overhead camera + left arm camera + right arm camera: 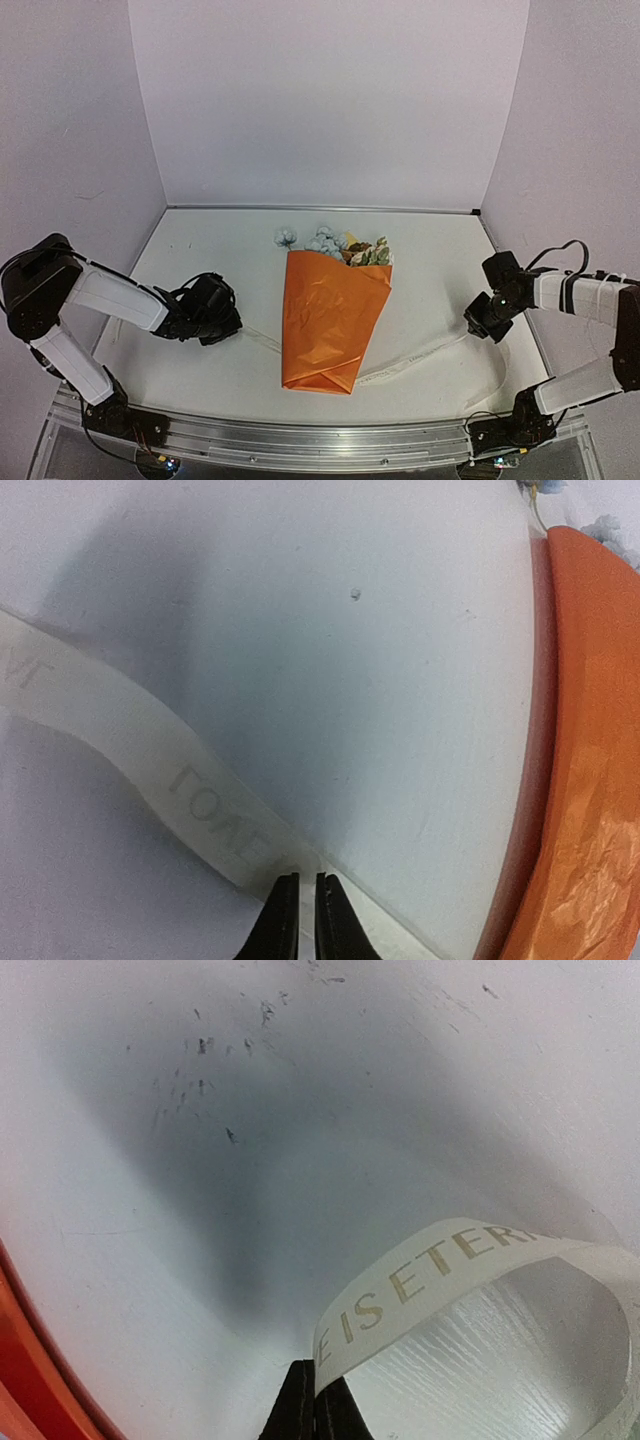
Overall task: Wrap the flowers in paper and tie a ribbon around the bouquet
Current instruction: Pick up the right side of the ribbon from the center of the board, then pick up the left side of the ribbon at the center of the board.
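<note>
L pincer (305, 878) slightly open over the ribbon & R pincer (315, 1370) clenched on it, either side of the bouquet (333, 320).

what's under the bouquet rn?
The ribbon emerges from beneath the bouquet on both sides near its narrow end. The stretch between is covered by the orange paper; flat or twisted there, cannot tell.
</note>
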